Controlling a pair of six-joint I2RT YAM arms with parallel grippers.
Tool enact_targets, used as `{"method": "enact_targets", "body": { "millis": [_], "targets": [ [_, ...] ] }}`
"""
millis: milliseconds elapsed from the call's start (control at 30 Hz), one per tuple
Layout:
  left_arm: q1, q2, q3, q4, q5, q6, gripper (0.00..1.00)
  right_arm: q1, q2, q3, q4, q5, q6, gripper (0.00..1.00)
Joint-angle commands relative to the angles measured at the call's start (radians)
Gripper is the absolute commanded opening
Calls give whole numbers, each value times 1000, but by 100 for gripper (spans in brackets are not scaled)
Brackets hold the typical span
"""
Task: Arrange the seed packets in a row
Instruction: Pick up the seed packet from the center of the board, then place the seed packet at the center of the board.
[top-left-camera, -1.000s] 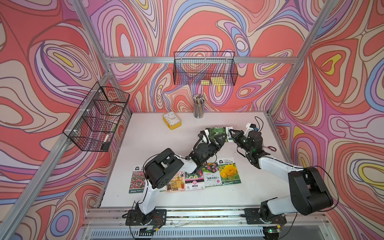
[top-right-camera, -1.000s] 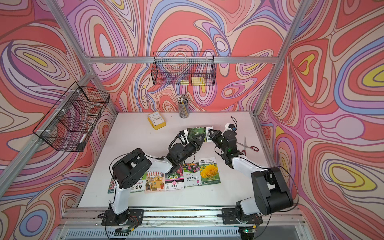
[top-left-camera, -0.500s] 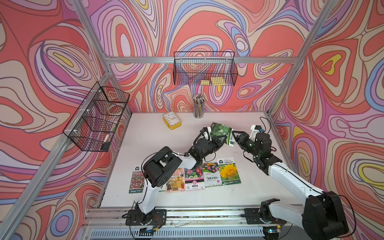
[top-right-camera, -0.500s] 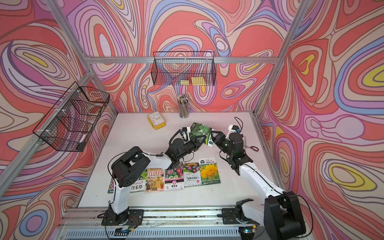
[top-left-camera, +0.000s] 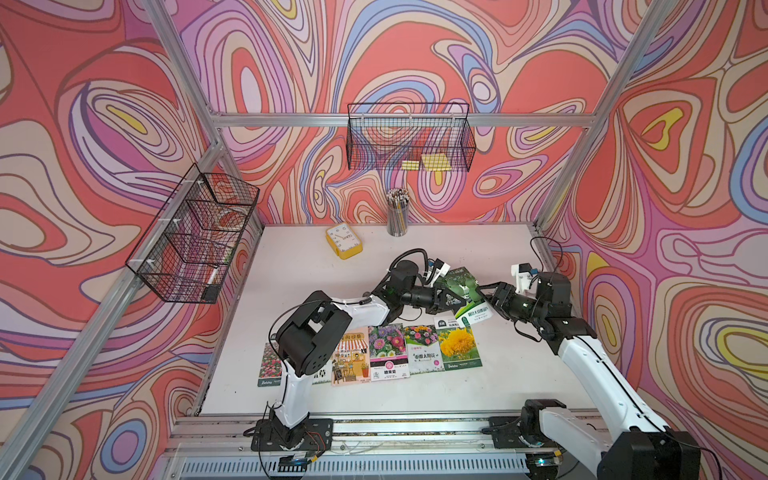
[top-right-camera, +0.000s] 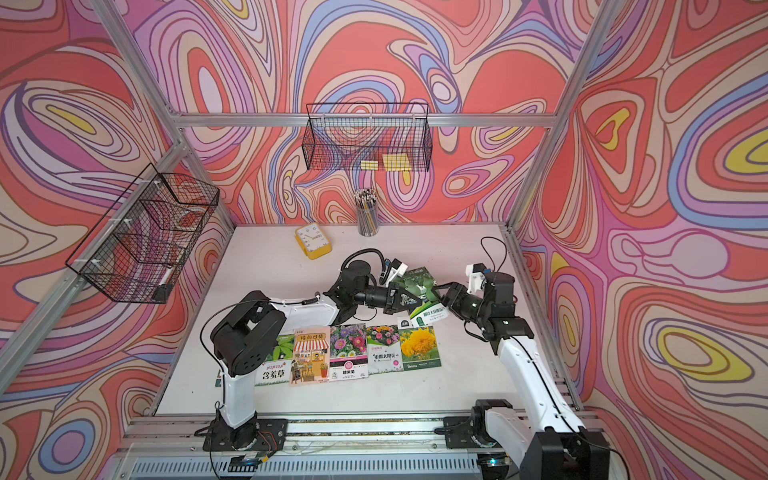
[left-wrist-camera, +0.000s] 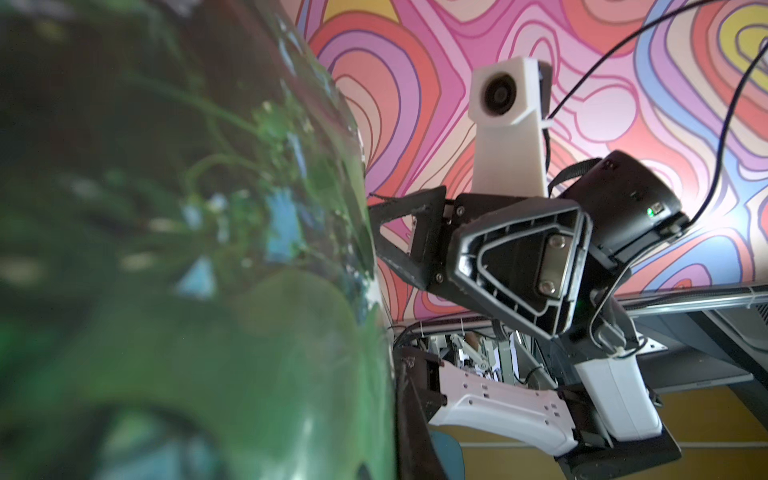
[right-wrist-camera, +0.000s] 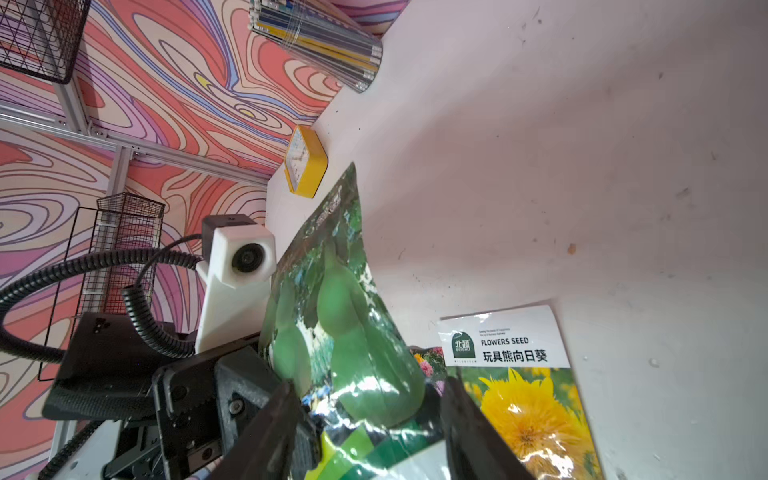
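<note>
On the white table (top-left-camera: 519, 374), six seed packets (top-left-camera: 388, 351) lie flat, side by side in a row near the front edge; the left arm (top-left-camera: 316, 332) partly hides the row's left end, and the sunflower packet (top-left-camera: 457, 349) closes its right end. Just behind that right end, the seventh, a green gourd packet (top-left-camera: 463, 286), is held tilted up off the table. The left gripper (top-left-camera: 445, 300) is clamped on its left edge, while the right gripper (top-left-camera: 487, 296) has its jaws spread either side of the packet's lower right corner, not pinching it
</note>
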Motion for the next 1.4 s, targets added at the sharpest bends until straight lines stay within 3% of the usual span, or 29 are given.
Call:
{"method": "enact_targets", "body": {
  "millis": [0,167,233,400,467,533,633,667,700,733,800,900,1033,1367],
  "targets": [
    [6,-61,7,-46,84,58,0,-10,1,-36,-18,-79,2,55],
    [8,-46,13,-10,87,33,0,-17,1,-22,-125,-3,-47,57],
    [8,-37,16,12,91,15,0,-36,0,-45,-84,-72,-23,56],
    [9,-21,17,16,91,4,0,-56,-39,-119,106,-229,138,22],
    [11,-18,15,-2,79,8,16,-56,-63,-116,95,-226,143,8],
    [15,-17,11,-4,71,11,30,-58,-80,-111,71,-221,134,0],
    [21,-14,5,1,64,3,41,-59,-93,-104,22,-204,108,0],
    [23,-14,5,3,62,-1,52,-58,-99,-105,14,-197,103,0],
    [27,-15,4,0,62,-2,91,-59,-105,-104,-6,-180,90,0],
    [34,-20,1,-14,58,1,99,-59,-111,-94,-52,-145,56,0],
    [56,-44,-16,-91,27,37,99,-62,-108,-56,-172,-28,-29,0],
    [98,-126,-31,-363,-61,208,99,-76,-66,-13,-310,149,-121,0],
    [121,-236,-20,-698,-190,425,99,-98,-24,-9,-329,223,-148,0],
    [129,-332,-109,-694,-187,448,99,-135,80,23,-368,439,-171,0]
  ]
}}
